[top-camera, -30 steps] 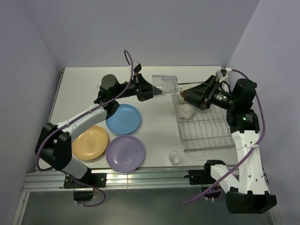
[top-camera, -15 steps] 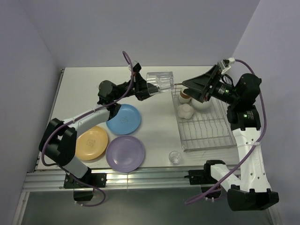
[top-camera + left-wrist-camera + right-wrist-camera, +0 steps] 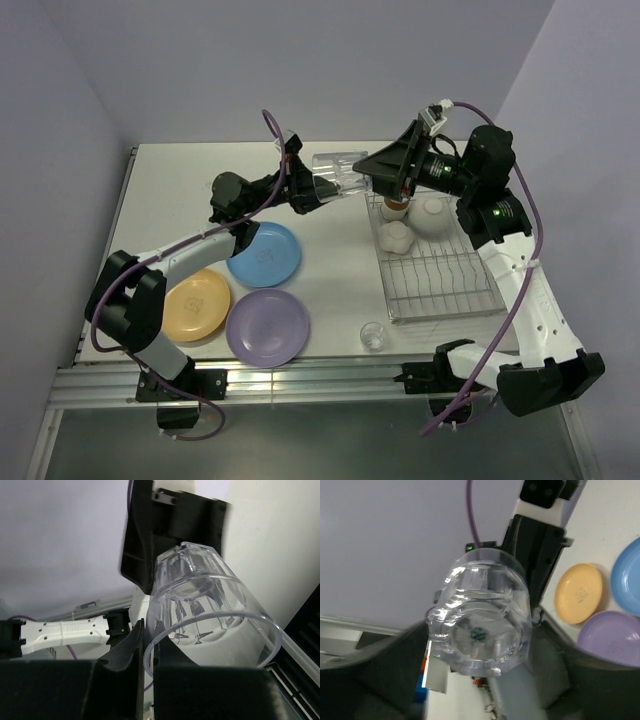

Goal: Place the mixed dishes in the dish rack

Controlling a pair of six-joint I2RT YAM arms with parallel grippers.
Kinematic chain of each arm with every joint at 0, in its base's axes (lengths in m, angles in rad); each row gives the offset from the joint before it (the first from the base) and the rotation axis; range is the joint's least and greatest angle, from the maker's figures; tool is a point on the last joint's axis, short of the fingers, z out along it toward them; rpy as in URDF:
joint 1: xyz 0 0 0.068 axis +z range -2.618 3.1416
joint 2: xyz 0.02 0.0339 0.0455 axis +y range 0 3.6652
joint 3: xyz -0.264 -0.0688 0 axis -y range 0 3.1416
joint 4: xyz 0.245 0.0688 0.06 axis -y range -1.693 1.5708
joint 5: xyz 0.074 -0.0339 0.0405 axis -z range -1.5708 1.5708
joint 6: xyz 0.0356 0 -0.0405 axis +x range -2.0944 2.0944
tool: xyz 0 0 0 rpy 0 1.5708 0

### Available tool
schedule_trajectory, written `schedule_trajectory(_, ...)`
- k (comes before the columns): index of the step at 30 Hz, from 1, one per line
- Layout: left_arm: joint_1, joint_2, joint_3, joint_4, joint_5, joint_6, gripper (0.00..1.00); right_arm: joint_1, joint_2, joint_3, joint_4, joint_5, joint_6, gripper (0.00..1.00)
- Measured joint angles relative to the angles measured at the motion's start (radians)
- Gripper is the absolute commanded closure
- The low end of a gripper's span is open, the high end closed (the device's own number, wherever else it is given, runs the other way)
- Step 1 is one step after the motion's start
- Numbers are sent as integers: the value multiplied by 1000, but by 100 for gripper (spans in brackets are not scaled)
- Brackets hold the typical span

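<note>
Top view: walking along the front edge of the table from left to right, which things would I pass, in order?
Yellow plate → purple plate → small glass → rack.

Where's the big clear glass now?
Top view, far centre: glass aloft in the left gripper, base toward the right gripper, just left of the dish rack.

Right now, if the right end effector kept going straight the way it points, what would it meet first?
The clear glass, base toward it, held sideways in the left end effector. The right end effector stands open around that line; the remaining gap is hard to judge.
</note>
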Motion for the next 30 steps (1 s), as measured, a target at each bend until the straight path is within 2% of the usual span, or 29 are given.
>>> schedule_trajectory(1, 0, 0, 0, 8, -6, -5, 100, 1, 7, 5, -4, 3, -9, 95)
schedule_trajectory(2, 2, 0, 0, 14, -13, -10, 97, 1, 15, 10, -8, 3, -2, 100)
schedule_trajectory(3, 4, 0, 1, 14, -17, -14, 60, 0, 24, 18, -9, 4, -7, 100)
schedule_trajectory(4, 6, 2, 1, 14, -19, -11, 6, 1, 28, 23, -16, 7, -13, 100)
schedule_trajectory(5, 6, 3, 0, 14, -18, -10, 1, 2, 31, 29, -27, 13, -18, 100)
schedule_trajectory(10, 9, -11, -39, -22, -20, -13, 1, -34, 29, 60, -181, 79, -100, 100)
schedule_trajectory(15, 60, -49, -112, -216, -8, 21, 1, -255, 20, 112, -425, 201, -239, 100)
schedule_trajectory(18, 80, -53, -31, -540, 8, 236, 1, -369, 53, 214, -588, 385, -360, 100)
schedule_trajectory(22, 80, -7, 284, -1111, -72, 638, 1, -390, 64, 264, -719, 634, -483, 100)
schedule_trajectory(24, 80, -13, 373, -1261, -118, 789, 4, -390, 72, 262, -779, 748, -528, 100)
schedule_trajectory(30, 30, -28, 435, -1513, -224, 1064, 8, -392, 119, 141, -817, 987, -597, 100)
